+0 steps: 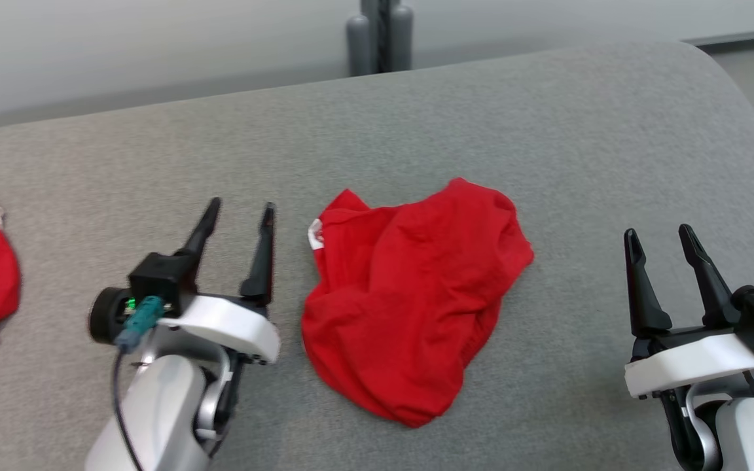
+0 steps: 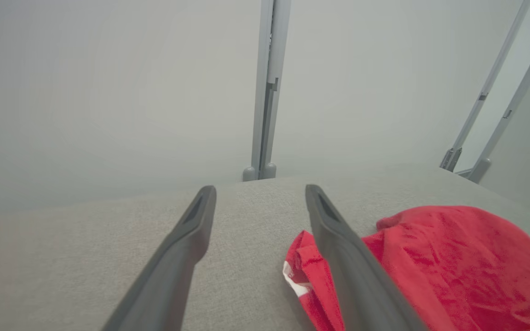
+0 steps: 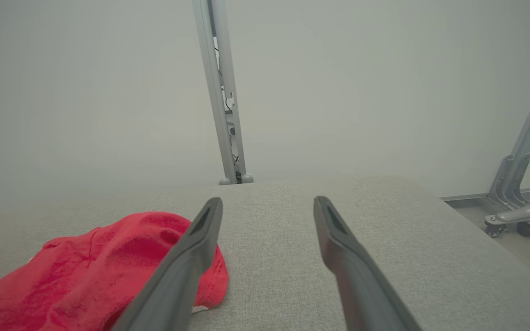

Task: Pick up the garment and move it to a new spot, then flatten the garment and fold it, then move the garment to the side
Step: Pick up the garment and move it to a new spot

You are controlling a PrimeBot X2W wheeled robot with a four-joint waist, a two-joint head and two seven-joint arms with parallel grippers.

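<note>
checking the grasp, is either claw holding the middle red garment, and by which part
Nothing is held. The left claw and right claw are open, either side of the red garment on the grey surface.

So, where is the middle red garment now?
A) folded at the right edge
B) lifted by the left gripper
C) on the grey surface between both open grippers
C: the red garment lies crumpled on the grey surface between the open left gripper and right gripper.
</note>
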